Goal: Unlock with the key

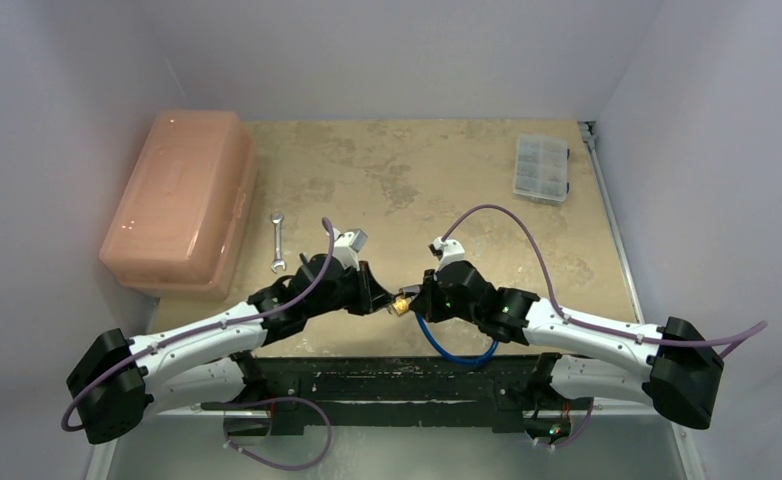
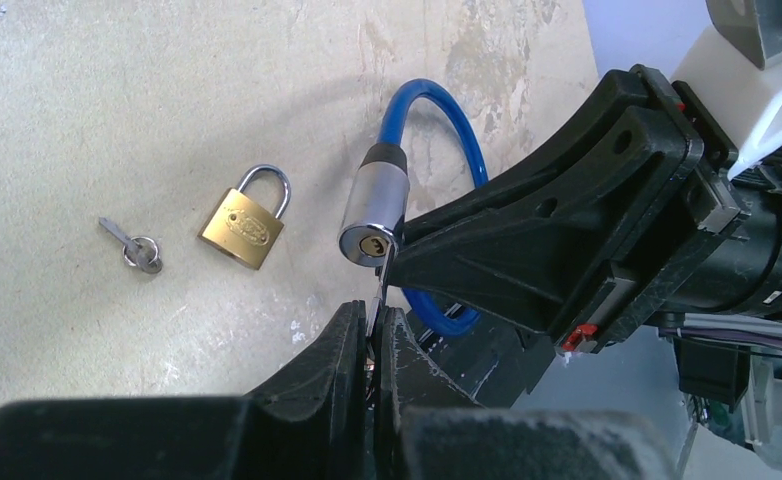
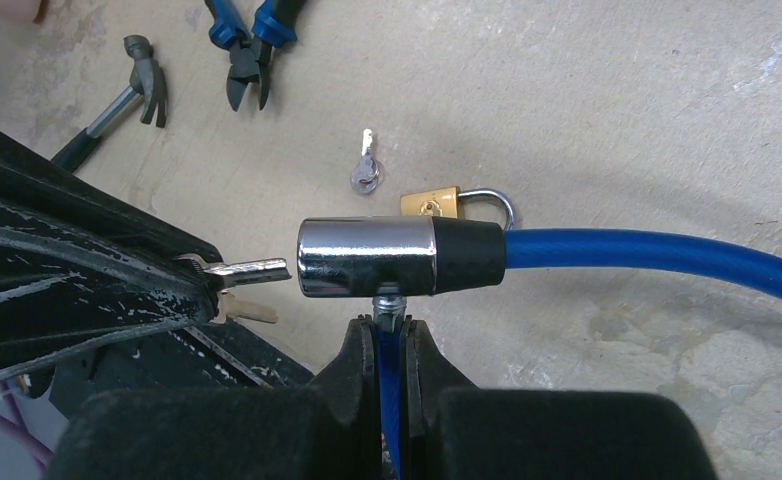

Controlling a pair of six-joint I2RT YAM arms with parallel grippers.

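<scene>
My left gripper (image 2: 372, 312) is shut on the key (image 3: 255, 268), a thin silvery blade sticking out from its fingertips. The key's tip sits just short of the end face of the chrome lock cylinder (image 3: 367, 258), close beside the keyhole (image 2: 372, 245). The cylinder belongs to a blue cable lock (image 3: 647, 250). My right gripper (image 3: 394, 325) is shut on the blue cable just below the cylinder's metal pin and holds it above the table. In the top view both grippers meet at the table's near edge, left (image 1: 382, 300) and right (image 1: 419, 297).
A small brass padlock (image 2: 244, 225) and a second small key on a ring (image 2: 132, 243) lie on the table beyond the lock. Blue-handled pliers (image 3: 247, 50) and a hammer (image 3: 117, 100) lie farther off. A wrench (image 1: 277, 242), a pink box (image 1: 182, 200) and a clear organizer (image 1: 542, 167) are behind.
</scene>
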